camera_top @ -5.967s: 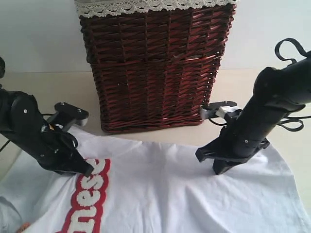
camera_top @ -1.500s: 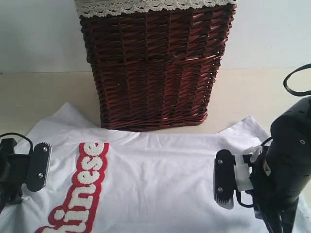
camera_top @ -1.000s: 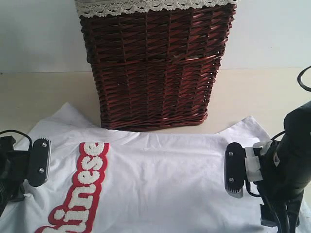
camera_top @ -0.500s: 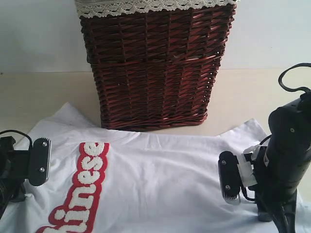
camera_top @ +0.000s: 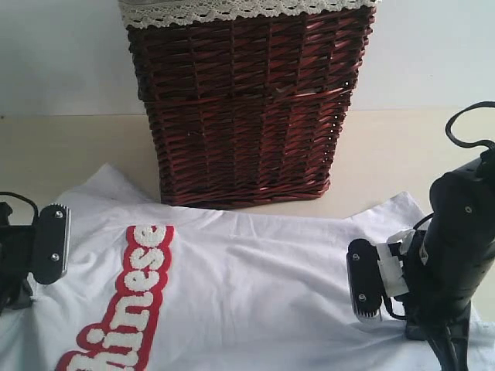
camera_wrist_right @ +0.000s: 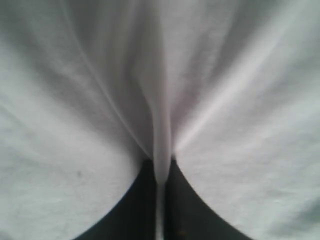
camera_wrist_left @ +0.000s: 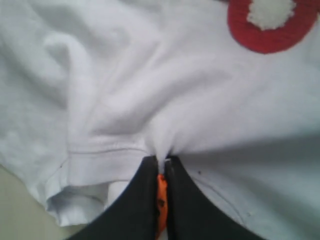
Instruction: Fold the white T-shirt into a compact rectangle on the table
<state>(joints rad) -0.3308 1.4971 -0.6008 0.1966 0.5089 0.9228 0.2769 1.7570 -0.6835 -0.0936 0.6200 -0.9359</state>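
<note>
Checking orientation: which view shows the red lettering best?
Exterior view: the red lettering shows several whole letters on the white T-shirt. Left wrist view catches only one letter's edge; right wrist view shows only plain cloth.

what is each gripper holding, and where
Both pinch the white T-shirt: left gripper beside a stitched hem, right gripper on a plain fabric ridge.

**Soft, even light outside; wrist views blurred**

Exterior view: bright, diffuse and slightly washed out. The white T-shirt is near overexposed in the lower half of the frame, its folds faint. The wicker basket is dark with a legible weave. It casts a thin soft shadow at its base on the tabletop. No hard glare.

Left wrist view: cloth soft-focused; left pincer dark and blurred, with grey shadow beside it.

Right wrist view: dimmer, greyish and badly out of focus; right pincer is a black smear.
</note>
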